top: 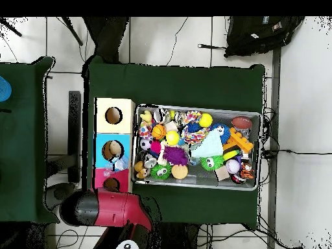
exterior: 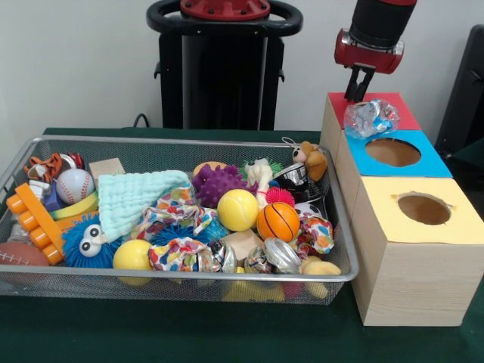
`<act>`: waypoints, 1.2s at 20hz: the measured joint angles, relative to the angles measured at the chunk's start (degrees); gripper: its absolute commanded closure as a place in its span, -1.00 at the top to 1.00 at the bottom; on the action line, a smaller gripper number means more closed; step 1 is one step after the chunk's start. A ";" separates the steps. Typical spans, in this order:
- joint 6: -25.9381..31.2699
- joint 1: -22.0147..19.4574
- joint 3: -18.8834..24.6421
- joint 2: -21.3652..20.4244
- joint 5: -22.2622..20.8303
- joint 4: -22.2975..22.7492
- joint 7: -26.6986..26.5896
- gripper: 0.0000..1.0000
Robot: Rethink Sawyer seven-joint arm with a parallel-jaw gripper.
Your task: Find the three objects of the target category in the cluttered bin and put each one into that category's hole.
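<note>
Front view puts our gripper at the upper right of the frame, above the red box, with a crinkly wrapper just below its tips. The fingers are closed and are not clamped on it. The wrapper sits at the seam between the red box and the blue box, beside the blue hole, not in any hole.

We judge it light, thin, slippery and easily crushed; a pinch on a bunched fold should hold best.

Similar shiny wrappers lie at the lower middle of the bin, wedged among a basketball, a yellow ball and patterned cloth. These neighbours crowd any approach. The yellow box stands lower right, its hole bare.
</note>
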 measured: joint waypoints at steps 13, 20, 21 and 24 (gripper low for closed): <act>0.12 -0.01 -0.11 0.04 0.01 -1.24 0.00 -1.00; 0.12 -0.09 -0.21 0.38 0.00 -4.76 0.00 -1.00; 0.13 -0.10 -0.21 0.41 0.00 -5.17 0.00 -1.00; 0.13 -0.14 -0.22 0.51 0.00 -6.35 0.00 -1.00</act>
